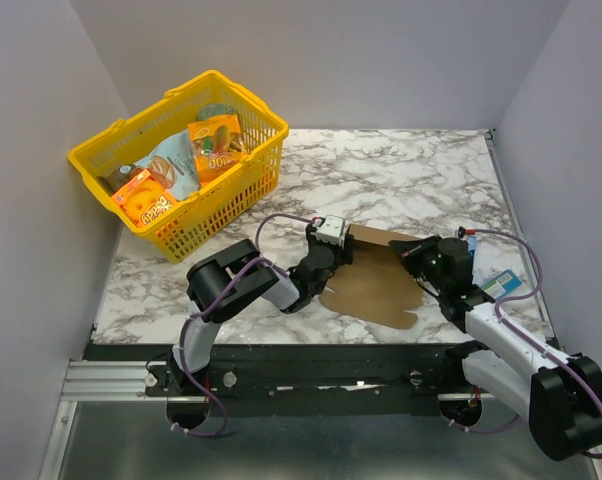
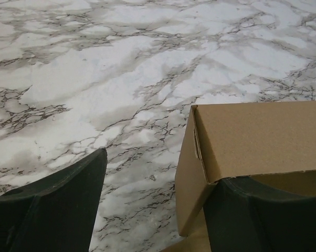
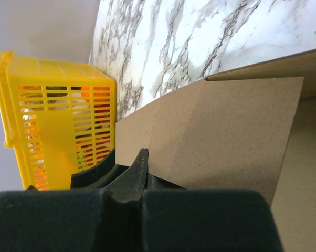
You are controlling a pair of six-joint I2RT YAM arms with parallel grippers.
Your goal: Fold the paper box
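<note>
Paper box (image 1: 379, 278) is noted mid-table (image 1: 421, 170), between the two arms and part-formed: one wall is raised, and rounded flaps lie flat toward the near edge. Left gripper (image 2: 160, 176) is mostly open and closing with the raised corner between its fingers, nothing clamped. Right gripper (image 3: 139, 163) is closed tight by a side panel; whether card is pinched cannot be told. Step judged: walls being stood up. Next, the wall probably needs to be gripped and its flap creased inward.

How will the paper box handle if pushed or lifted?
The paper box is thin cardboard, half-folded, so probably light and apt to flex at its creases. Its flat flaps lie on the smooth marble table, so a push would likely slide it.
</note>
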